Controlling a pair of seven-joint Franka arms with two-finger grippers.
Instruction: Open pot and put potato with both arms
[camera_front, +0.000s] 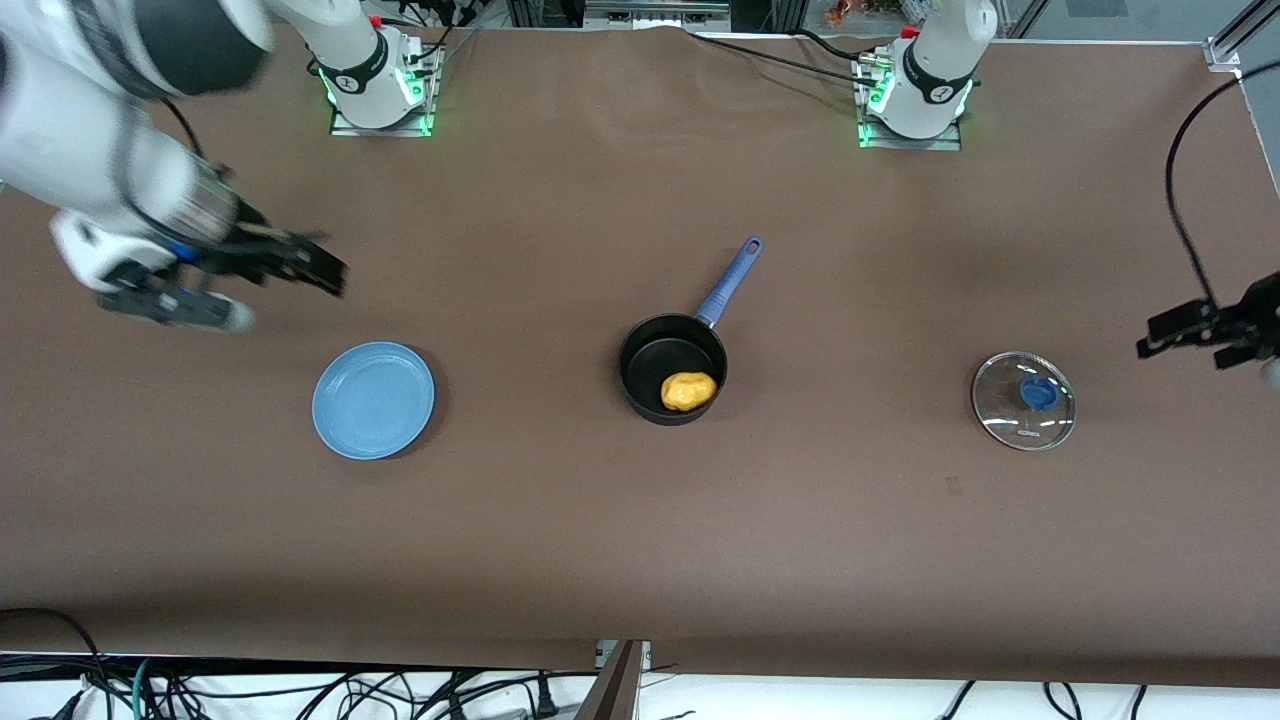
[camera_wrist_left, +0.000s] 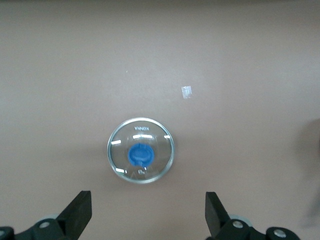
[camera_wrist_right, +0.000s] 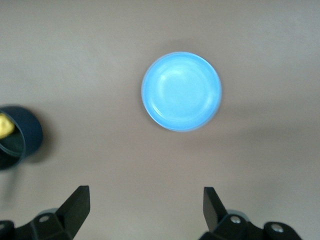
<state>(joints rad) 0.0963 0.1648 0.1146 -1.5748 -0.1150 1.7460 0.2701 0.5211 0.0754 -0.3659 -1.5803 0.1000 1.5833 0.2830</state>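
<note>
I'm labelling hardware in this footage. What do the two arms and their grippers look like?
Both arms are white with dark grey joints, on bases lit green with red buttons. The left gripper and right gripper are black, each with two flat wedge-shaped fingers. A black cable loops above the left gripper.

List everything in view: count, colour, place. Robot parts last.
pot: 1, black with blue handle, mid-table, open, handle pointing toward the robot bases
potato: 1, yellow-orange, inside the pot
lid: 1, clear glass with blue knob, flat on the table toward the left arm's end, apart from the pot
plate: 1, blue, empty, toward the right arm's end of the table
table: 1, brown cover
left gripper: 1, black, open, holding nothing, in the air beside the lid
right gripper: 1, black, open, holding nothing, in the air near the plate
</note>
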